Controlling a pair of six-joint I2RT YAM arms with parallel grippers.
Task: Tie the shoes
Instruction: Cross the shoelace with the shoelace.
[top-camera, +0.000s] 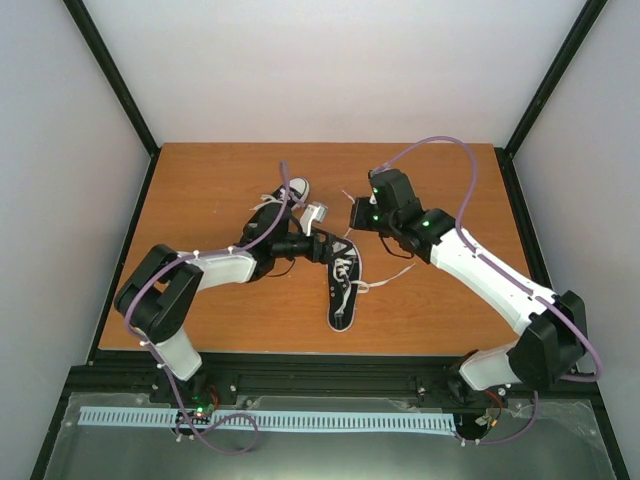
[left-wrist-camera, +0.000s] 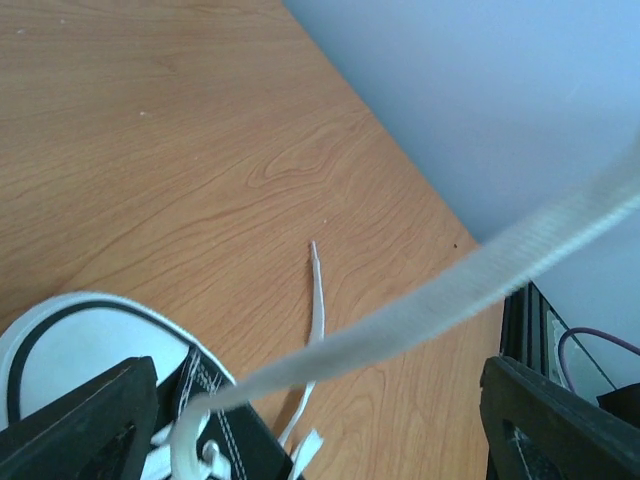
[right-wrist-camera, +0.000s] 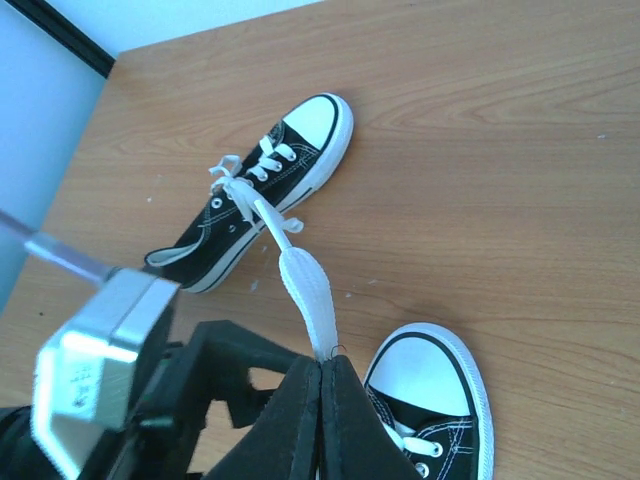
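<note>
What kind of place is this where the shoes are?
Likely a robot test booth in a lab: a wooden table boxed in by plain white walls and black frame posts, with a left arm and a right arm bolted along its near edge.

A wooden table (top-camera: 200, 190) stands between pale walls (top-camera: 330, 60) and black posts (top-camera: 110, 70)

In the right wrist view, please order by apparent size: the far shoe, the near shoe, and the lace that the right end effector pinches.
Largest, not ranked: far shoe, seen whole, and near shoe, only its toe end in frame and closer to the camera; they cover a similar area.
Smallest: lace, a thin strip.
</note>
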